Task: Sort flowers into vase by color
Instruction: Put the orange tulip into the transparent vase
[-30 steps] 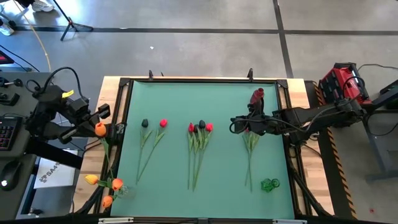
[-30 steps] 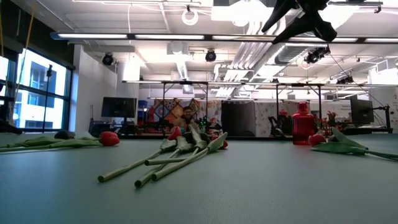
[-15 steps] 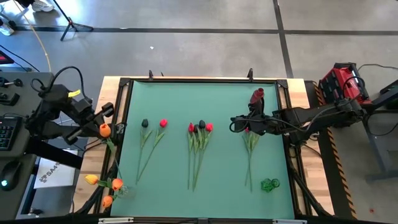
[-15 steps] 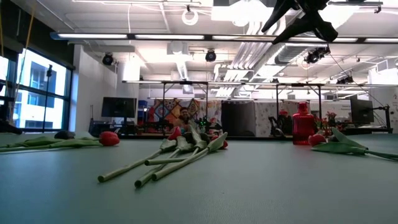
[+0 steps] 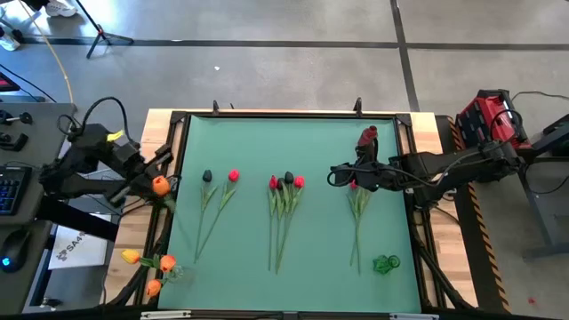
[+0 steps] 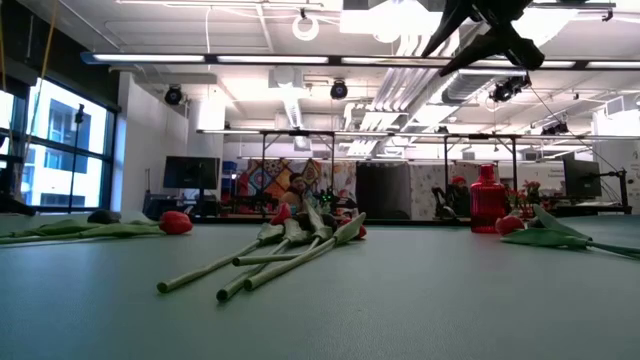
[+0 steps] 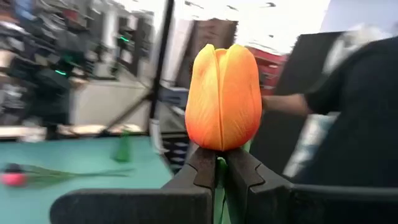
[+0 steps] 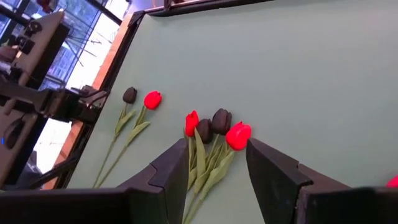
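I'm pinching an orange tulip (image 7: 223, 98) right under its bud with my left gripper (image 7: 217, 171), holding it off the mat's left edge (image 5: 178, 191), near the other orange ones (image 5: 153, 263). My right gripper (image 8: 214, 163) is hovering part open, empty, over the red and dark tulips (image 8: 214, 127).

Matt green mat (image 5: 311, 142), wooden table edge (image 5: 160, 120)

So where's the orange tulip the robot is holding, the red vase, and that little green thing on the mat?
orange tulip (image 7: 224, 99), left wrist view, middle of the bud.
red vase (image 6: 485, 200), low view, its body.
green thing (image 5: 385, 263), high view, its centre.
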`<act>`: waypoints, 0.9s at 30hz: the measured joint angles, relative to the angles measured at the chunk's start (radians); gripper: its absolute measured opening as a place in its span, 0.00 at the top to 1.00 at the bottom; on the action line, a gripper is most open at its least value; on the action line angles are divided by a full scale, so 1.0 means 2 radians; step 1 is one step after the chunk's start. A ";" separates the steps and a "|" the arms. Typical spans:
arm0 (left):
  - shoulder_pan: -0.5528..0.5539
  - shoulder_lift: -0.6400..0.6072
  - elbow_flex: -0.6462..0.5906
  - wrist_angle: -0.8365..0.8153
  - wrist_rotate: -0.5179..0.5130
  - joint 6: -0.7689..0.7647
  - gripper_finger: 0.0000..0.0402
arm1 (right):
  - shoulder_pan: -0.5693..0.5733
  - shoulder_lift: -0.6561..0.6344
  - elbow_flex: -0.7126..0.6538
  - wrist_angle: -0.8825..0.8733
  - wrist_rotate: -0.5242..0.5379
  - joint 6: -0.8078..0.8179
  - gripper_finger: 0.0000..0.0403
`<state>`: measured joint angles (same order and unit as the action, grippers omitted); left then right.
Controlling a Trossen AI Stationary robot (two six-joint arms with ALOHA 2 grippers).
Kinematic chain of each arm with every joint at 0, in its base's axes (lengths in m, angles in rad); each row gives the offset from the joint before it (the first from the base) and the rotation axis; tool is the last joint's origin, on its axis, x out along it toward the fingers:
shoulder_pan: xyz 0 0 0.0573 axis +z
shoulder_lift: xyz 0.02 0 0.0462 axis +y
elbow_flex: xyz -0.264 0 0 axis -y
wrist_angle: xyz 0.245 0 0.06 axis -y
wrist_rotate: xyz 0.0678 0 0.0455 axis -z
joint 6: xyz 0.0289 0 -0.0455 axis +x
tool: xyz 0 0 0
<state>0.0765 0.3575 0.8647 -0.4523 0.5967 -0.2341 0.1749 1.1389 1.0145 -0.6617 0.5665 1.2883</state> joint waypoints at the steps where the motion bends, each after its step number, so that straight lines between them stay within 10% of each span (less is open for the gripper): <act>1: 0.000 0.006 -0.008 0.014 -0.013 0.002 1.00 | -0.003 0.000 0.000 0.000 -0.002 0.004 0.63; 15: -0.005 0.177 0.013 0.098 -0.084 -0.012 1.00 | -0.016 0.000 0.000 0.002 -0.028 0.005 0.63; 27: -0.181 0.169 0.014 0.078 -0.243 0.009 1.00 | -0.023 0.000 0.000 -0.011 -0.048 -0.019 0.63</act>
<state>-0.2860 0.6947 0.8921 -0.2972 0.1102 -0.2161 0.1283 1.1389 1.0145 -0.6831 0.4713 1.2495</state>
